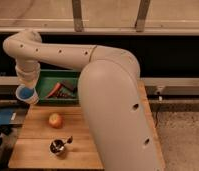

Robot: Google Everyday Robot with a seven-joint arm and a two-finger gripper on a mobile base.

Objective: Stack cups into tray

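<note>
My gripper [28,89] hangs at the end of the arm, just off the left end of the green tray [49,76] and above the table's left edge. It is shut on the light-blue cup [25,93], whose open mouth faces the camera and which is lifted clear of the table. A white rim [32,100] wraps the cup's open mouth; I cannot tell whether it is the white cup. The wrist hides the fingers. The tray holds a few dark and red items [62,90].
An orange-red fruit [55,120] lies on the wooden table [38,132], and a shiny metal cup with a utensil [58,146] stands nearer the front. A blue object [3,117] sits off the table's left side. My own arm's bulk covers the table's right half.
</note>
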